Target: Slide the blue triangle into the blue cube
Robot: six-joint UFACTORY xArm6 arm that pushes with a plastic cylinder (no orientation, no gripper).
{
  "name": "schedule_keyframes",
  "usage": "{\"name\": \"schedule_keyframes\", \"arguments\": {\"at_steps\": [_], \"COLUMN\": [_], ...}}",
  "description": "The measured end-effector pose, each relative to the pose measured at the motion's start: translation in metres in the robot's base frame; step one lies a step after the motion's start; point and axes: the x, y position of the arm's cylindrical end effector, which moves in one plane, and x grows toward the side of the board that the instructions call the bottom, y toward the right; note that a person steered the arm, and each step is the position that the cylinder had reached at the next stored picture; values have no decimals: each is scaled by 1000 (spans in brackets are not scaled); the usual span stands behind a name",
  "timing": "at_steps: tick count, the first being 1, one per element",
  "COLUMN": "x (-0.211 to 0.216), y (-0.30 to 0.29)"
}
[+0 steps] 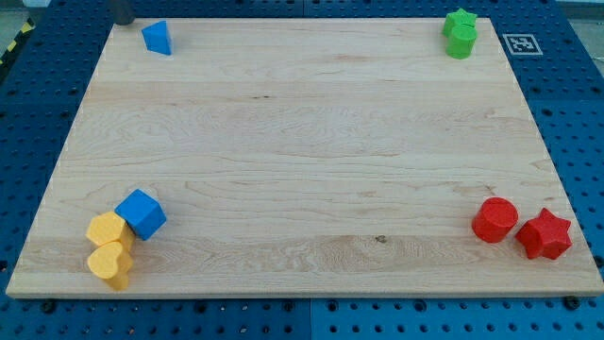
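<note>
One camera looks steeply down from beyond the wooden board's (311,151) 6 o'clock edge, facing 12 o'clock. It sits far enough back to hold the whole board, with blue pegboard (576,113) framing it. No second view exists.

Bare board lies between the blue triangle (158,38) and blue cube (142,213); one yellow block touches the cube.

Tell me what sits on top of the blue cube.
Nothing rests on the blue cube; its top face is bare. One yellow block touches its lower left side. What lies under it is covered. My tip stands beside the blue triangle.
</note>
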Motion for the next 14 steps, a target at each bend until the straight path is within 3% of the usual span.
{"name": "schedule_keyframes", "arguments": {"at_steps": [9,10,11,12,14], "x": [162,155,101,58,122], "y": [159,157,126,153,196]}}
